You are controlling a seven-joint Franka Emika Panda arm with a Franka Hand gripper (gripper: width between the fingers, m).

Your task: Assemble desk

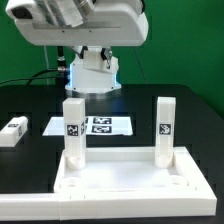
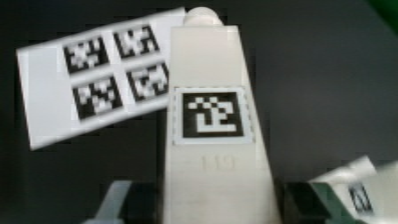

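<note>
A white desk leg (image 2: 210,60) with a black-and-white tag runs away from my gripper (image 2: 210,205), which is shut on its near end. A finger (image 2: 118,200) shows on each side of it, and the leg's tapered tip points at the table. The white desk panel (image 1: 130,188) lies at the front of the exterior view. Two tagged legs stand upright in its back corners, one on the exterior view's left (image 1: 73,130) and one on its right (image 1: 164,128). Another leg (image 1: 12,131) lies loose on the black table at far left. The arm's white hand (image 1: 80,22) hangs high above the panel, its fingers visible there.
The marker board (image 1: 100,125) lies flat behind the panel and shows under the held leg (image 2: 107,75). The robot's base (image 1: 95,70) stands behind it. A white tagged part (image 2: 356,180) peeks in beside one finger; I cannot tell which it is.
</note>
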